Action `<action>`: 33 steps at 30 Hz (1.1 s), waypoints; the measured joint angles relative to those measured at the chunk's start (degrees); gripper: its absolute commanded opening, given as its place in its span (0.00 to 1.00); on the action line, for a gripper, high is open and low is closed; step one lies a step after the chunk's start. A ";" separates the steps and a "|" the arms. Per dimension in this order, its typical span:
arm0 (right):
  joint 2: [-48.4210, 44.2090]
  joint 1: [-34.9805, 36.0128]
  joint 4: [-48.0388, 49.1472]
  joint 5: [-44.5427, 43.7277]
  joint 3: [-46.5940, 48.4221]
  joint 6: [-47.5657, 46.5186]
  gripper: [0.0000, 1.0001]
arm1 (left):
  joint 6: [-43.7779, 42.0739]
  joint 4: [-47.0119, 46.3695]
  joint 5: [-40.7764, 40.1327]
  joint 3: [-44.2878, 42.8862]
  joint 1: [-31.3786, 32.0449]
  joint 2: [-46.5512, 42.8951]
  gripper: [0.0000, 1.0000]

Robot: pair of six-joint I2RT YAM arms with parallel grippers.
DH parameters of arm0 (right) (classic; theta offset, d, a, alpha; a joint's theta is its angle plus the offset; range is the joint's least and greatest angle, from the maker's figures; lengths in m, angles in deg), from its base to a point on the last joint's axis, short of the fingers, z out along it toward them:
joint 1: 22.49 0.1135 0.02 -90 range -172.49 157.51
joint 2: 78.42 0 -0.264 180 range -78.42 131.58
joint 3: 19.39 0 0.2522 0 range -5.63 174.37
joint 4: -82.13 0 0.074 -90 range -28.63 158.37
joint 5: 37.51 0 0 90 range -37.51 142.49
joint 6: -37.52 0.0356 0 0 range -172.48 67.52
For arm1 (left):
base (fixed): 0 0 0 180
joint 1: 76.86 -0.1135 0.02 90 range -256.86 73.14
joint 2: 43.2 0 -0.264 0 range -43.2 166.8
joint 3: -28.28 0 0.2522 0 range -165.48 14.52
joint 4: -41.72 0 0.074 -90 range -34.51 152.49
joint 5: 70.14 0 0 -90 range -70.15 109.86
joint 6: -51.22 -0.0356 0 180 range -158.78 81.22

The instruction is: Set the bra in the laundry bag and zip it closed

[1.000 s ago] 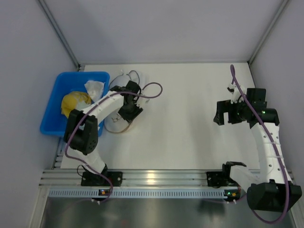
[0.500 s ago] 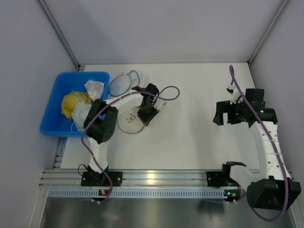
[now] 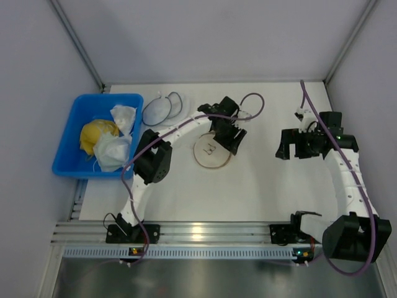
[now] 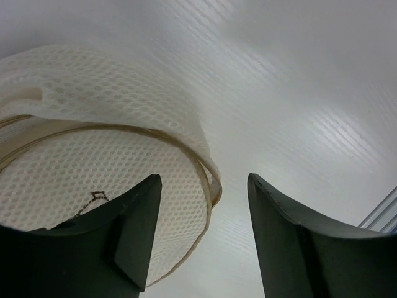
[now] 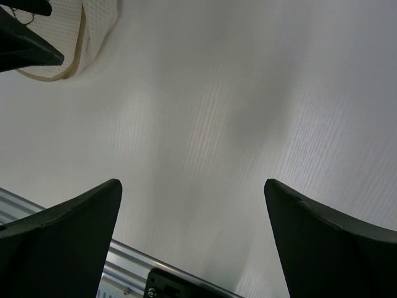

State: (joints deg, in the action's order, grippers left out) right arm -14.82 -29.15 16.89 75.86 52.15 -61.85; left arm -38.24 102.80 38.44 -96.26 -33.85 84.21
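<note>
so the left jaws are spread wide over the laundry bag (image 3: 211, 149) rim on the table (image 3: 267, 183), right jaws gaping too

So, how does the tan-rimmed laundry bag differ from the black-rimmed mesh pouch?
Rim: the laundry bag has a tan-brown rim, the black-rimmed pouch a dark one. Place: the laundry bag lies midway across the table, at the fingertips of the left gripper; the black-rimmed pouch lies farther back, beside the blue bin. Both are round, flat, white mesh, lying on the table.
</note>
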 measured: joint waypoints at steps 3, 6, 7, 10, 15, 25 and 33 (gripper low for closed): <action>2.34 -0.02 0.76 2.21 0.00 0.70 0.99 | -1.03 -0.24 -0.94 3.43 -0.26 -4.37 0.66; 5.38 -0.02 1.81 5.16 0.00 1.49 0.93 | -5.60 -0.48 -2.29 10.84 -0.55 -12.74 0.63; 6.56 -0.02 2.27 6.49 0.00 1.81 0.89 | -7.87 -0.52 -2.73 13.68 -0.55 -15.91 0.61; 11.34 -0.02 4.24 11.23 0.11 3.58 0.69 | -14.60 -1.49 -3.48 22.82 -0.28 -25.44 0.56; 19.82 0.22 10.47 18.01 0.74 9.33 0.62 | -25.09 -8.98 -3.89 39.10 0.57 -34.91 0.58; 32.30 9.46 26.93 20.26 1.73 20.70 0.60 | -37.24 -24.11 -2.56 53.42 2.01 -38.07 0.58; 41.16 14.29 30.38 20.85 3.41 23.87 0.58 | -44.83 -32.26 -2.93 54.82 4.26 -36.94 0.54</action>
State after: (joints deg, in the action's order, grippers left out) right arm 26.33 -14.85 47.27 96.71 55.56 -37.98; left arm -83.07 70.53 35.52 -41.45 -29.59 47.28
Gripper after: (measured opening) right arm 0.589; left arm 0.544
